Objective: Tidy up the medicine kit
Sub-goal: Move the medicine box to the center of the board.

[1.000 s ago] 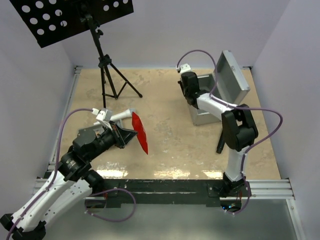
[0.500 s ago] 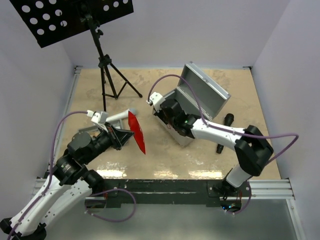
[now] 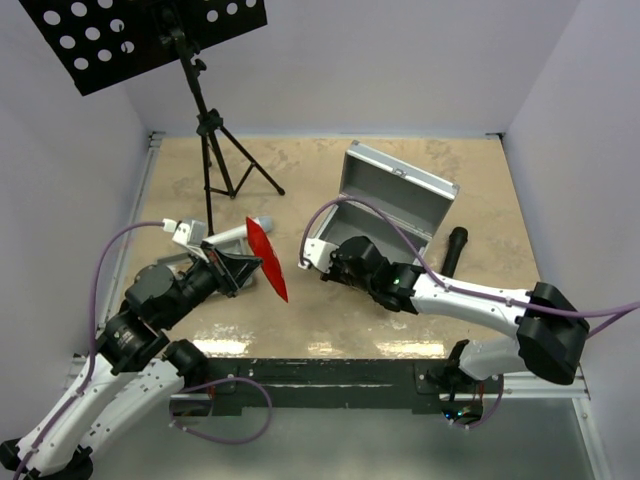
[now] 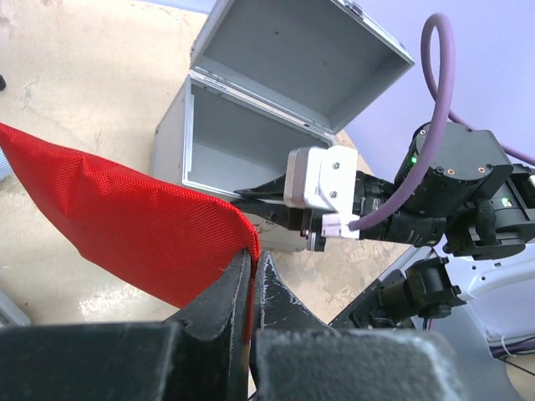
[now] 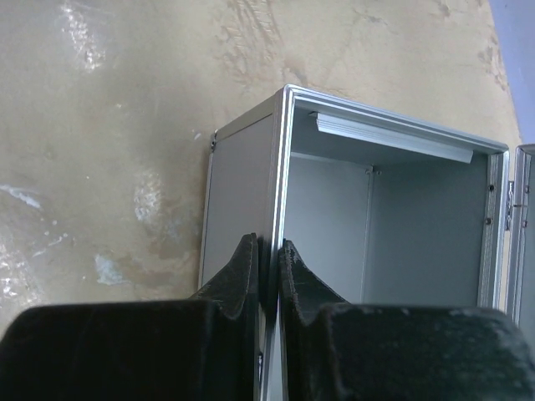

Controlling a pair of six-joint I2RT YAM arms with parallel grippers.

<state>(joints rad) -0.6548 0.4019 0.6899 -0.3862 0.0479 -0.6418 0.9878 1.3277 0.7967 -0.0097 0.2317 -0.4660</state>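
The silver-grey metal case [image 3: 395,195] stands open mid-table, lid tilted back, its inside bare [image 5: 401,225]. My right gripper [image 3: 325,258] is shut on the case's front wall; in the right wrist view the fingertips [image 5: 269,246] pinch the thin rim, one finger [image 5: 242,263] outside and one inside. My left gripper [image 3: 250,268] is shut on one edge of the red pouch [image 3: 266,258] and holds it above the table, left of the case. In the left wrist view the pouch [image 4: 125,221] hangs from the gripper [image 4: 253,259], with the case [image 4: 242,138] beyond it.
A black tripod stand [image 3: 215,150] with a perforated black board [image 3: 140,30] stands at the back left. A black cylinder [image 3: 452,250] lies right of the case. A white tube-like item [image 3: 238,234] lies behind the left gripper. Walls close the table on three sides.
My right arm has dragged the open case from the back right to the left and nearer, turning it. My left gripper with the pouch has shifted slightly left.
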